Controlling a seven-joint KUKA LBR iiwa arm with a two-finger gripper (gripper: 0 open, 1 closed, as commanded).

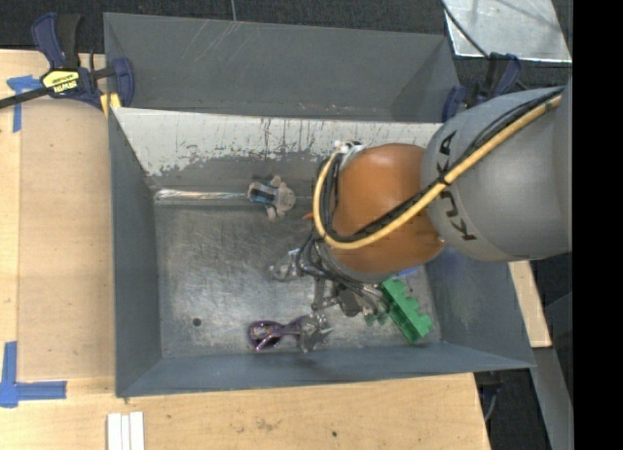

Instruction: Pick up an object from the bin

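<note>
The bin (131, 243) holds one green block (409, 314), one purple loop (265, 335), one grey-blue piece (271, 195) and one metal bit (285, 267). The gripper (319, 321) hangs just beside the loop at the front wall. Whether it is open I cannot tell.

The bin (131, 243) is grey metal, matt on its walls. Its floor is scuffed and scratched to a mottled, duller sheen, and the back wall is worn pale with dark streaks. The orange cover (380, 205) on the wrist looks smooth and glossy, like hard plastic. The arm casing (516, 175) is a smooth satin grey, crossed by a yellow cable (496, 143) in smooth sheathing. The green block (409, 312) looks like matt moulded plastic, and the purple piece (265, 334) has a glossy shine.
</note>
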